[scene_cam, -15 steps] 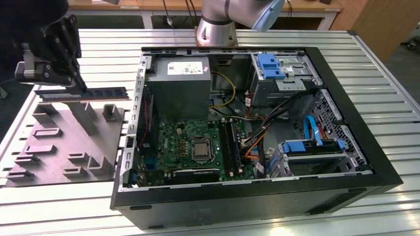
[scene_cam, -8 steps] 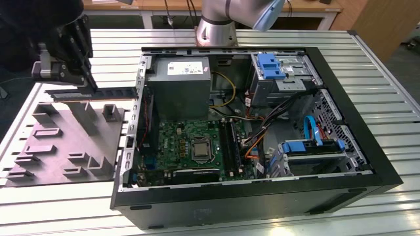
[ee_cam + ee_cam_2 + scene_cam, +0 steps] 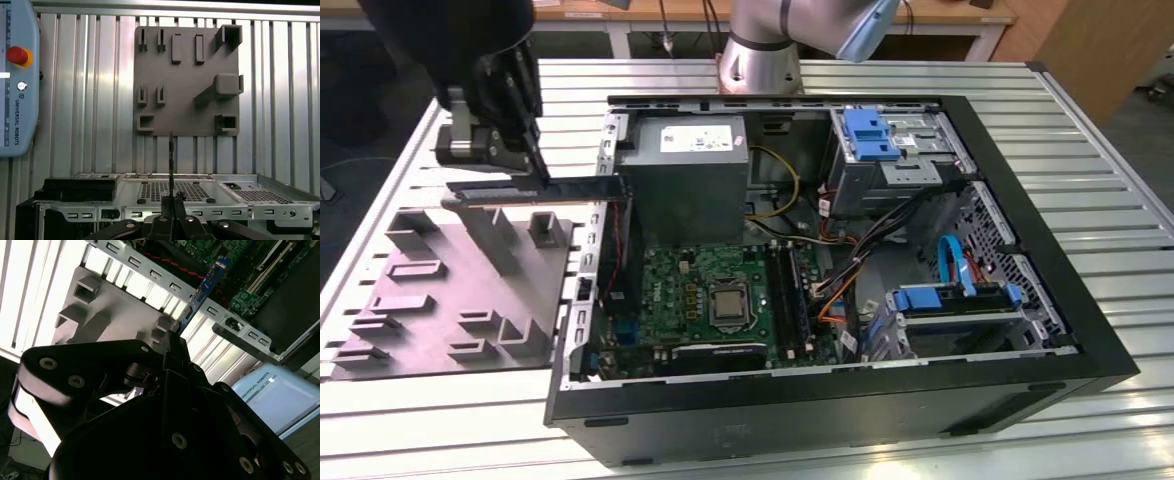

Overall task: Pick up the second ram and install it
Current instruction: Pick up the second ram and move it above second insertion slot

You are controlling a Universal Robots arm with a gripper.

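**End effector** (image 3: 531,172): upper left of the exterior view, hanging from the dark wrist. Its fingers are closed narrowly on the memory stick, gripping it partway along its length.

**Memory stick** (image 3: 580,187): held level and lengthwise, clear of everything below it. One end reaches toward the near wall of the computer case. In the first wrist view it appears edge-on as a thin dark line (image 3: 171,155).

**Tray** (image 3: 400,300): grey moulded plastic with upright posts, lying flat at the exterior view's left, under and just beside the held stick. No stick is visible in it.

**Computer case** (image 3: 1061,290): black, lying open on its side and filling the middle and the exterior view's right.

**Circuit board** (image 3: 680,290): green, in the case floor.

**Long slots** (image 3: 785,295): black, running beside the processor socket. Whether one is already filled cannot be told.

**Surface** (image 3: 1094,150): ribbed metal, carrying both tray and case.

**Step in hand (judgement)**: the pick-up looks done. The stick is in transit, well apart from the slots.

**Requirement (judgement)**: seating calls for the stick's long edge to be parallel with a free slot, centred over it, and lowered squarely, keeping clear of the case wall and loose cables.
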